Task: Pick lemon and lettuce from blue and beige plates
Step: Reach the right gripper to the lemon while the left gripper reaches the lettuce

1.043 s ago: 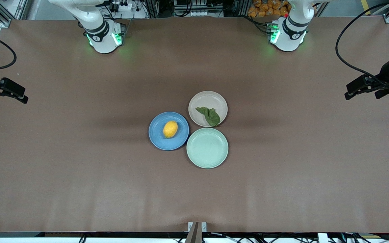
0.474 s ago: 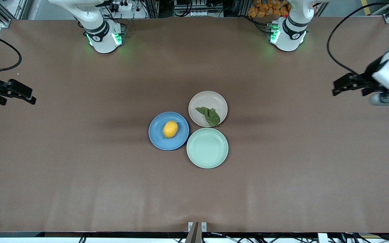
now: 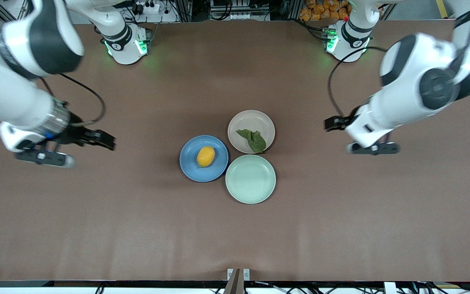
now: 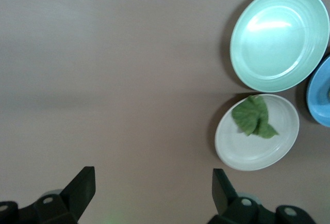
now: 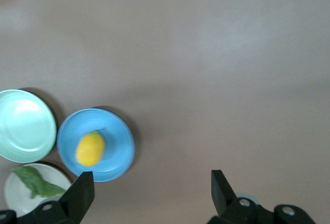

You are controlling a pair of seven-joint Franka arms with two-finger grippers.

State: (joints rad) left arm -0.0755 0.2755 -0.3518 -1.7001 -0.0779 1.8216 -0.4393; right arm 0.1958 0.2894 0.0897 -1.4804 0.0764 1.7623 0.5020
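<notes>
Moved: both arms have swung in from the table's ends toward the plates; plates, lemon and lettuce lie as before
Left gripper (image 3: 333,123): over bare table toward the left arm's end, jaws spread, holding nothing
Right gripper (image 3: 106,141): over bare table toward the right arm's end, jaws spread, holding nothing
Lemon (image 3: 205,156): on the blue plate (image 3: 190,165)
Lettuce (image 3: 253,139): on the beige plate (image 3: 251,119), reaching its rim nearest the green plate (image 3: 250,179)
Plates: clustered mid-table, touching or nearly so
</notes>
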